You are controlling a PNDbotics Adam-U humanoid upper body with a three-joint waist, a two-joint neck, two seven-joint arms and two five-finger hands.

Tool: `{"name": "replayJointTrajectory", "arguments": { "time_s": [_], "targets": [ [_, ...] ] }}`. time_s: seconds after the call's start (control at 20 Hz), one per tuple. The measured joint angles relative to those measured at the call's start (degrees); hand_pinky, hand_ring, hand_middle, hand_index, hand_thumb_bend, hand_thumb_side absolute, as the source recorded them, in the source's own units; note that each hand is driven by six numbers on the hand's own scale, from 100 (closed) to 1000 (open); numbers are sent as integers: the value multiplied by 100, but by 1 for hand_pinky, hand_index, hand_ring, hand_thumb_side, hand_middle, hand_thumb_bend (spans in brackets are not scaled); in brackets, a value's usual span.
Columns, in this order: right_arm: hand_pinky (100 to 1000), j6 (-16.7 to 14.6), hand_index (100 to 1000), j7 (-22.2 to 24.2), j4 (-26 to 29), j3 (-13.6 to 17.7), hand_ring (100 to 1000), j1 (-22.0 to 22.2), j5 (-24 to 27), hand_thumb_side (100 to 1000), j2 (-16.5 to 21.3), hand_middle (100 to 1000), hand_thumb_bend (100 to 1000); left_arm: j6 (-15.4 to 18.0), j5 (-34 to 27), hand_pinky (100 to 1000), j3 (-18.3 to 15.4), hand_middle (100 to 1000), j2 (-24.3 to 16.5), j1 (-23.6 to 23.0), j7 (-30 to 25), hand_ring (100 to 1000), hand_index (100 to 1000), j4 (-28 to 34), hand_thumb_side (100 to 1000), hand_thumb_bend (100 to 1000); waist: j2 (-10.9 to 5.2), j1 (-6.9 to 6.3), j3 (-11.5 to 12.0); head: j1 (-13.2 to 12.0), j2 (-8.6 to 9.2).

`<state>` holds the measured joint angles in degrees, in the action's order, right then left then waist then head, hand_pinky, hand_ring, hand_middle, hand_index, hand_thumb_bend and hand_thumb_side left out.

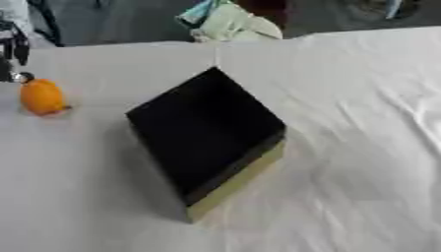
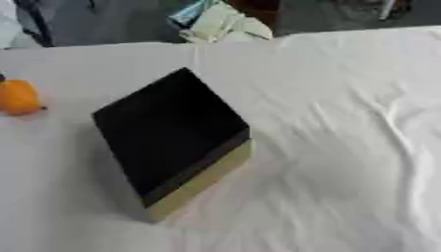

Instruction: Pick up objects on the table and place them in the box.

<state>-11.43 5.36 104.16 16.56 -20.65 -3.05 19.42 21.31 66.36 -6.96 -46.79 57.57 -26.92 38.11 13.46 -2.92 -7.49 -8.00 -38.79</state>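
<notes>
– Left hand (image 1: 15, 51), where is it?
– At the table's far left corner, and the left eye view catches it best: a few black parts hard against the picture's left side, with a small silver piece at the bottom.
– Wide, narrow, holding something?
– I cannot tell. Too little of it shows. The silver piece sits right at the top of the orange object, but I can't say whether they touch.
– And the right hand?
– It shows in neither view.
– Go on then, biggest thing first.
– The table (image 1: 362, 98), under a white cloth. The cloth is creased and rumpled toward the right edge and smoother on the left.
– Next?
– The box (image 1: 206, 130), about the middle of the table, a little left of centre. It lies cornerwise, one corner toward the far edge and one toward the near edge. Its upper face is black, and a tan side wall runs along its lower right. Whether that black face is a lid or the inside, I cannot make out.
– Anything behind it?
– A pale crumpled bundle (image 1: 231, 23) just past the far edge, whitish green with a bit of blue on it.
– And the smallest?
– The orange object (image 1: 41, 97), rounded, standing on the cloth by the left edge toward the far corner, well apart from the box and outside it.
</notes>
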Motion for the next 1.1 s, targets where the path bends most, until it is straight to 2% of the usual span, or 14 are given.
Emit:
{"name": "replayJointTrajectory", "arguments": {
  "time_s": [0.4,0.5,0.55,0.6,0.65,0.7,0.75,0.85,1.1],
  "targets": [
    [686,-5,819,5,0,0,563,0,0,847,0,591,100,8,-7,100,35,377,0,-1,46,462,349,-21,100,314,0,0,0,-8,0],
    [686,-9,819,9,-1,0,563,0,0,847,0,591,100,14,-7,100,35,446,0,-2,51,503,432,-22,100,367,0,0,0,-13,0],
    [686,-11,819,12,-1,0,563,0,0,847,0,591,100,16,-6,384,36,572,0,-3,53,605,600,-22,100,503,0,0,0,-14,0],
    [686,-12,819,13,-1,0,563,0,0,847,0,591,100,21,4,433,41,586,0,-5,58,619,622,-21,100,525,0,0,0,-14,0],
    [686,-13,819,13,-1,0,563,0,0,847,0,591,100,28,33,677,55,671,0,-8,64,717,708,-18,176,669,0,0,0,-14,0],
    [686,-13,819,13,-1,0,563,0,0,848,0,591,100,49,91,740,73,725,0,-14,68,761,739,-4,236,730,0,0,0,-14,0],
    [686,-13,819,14,-1,0,563,-1,0,846,1,591,100,86,179,755,87,753,0,-15,65,779,777,20,288,771,0,0,0,-14,0],
    [686,-13,819,15,-1,0,563,-1,0,847,1,591,100,198,355,790,101,792,0,-15,27,810,826,67,327,804,0,0,0,-14,-2],
    [686,-12,819,17,-2,0,563,-1,0,847,1,591,100,396,592,817,64,832,-1,-13,-100,842,864,157,355,845,0,-6,7,-16,-78]
  ]
}}
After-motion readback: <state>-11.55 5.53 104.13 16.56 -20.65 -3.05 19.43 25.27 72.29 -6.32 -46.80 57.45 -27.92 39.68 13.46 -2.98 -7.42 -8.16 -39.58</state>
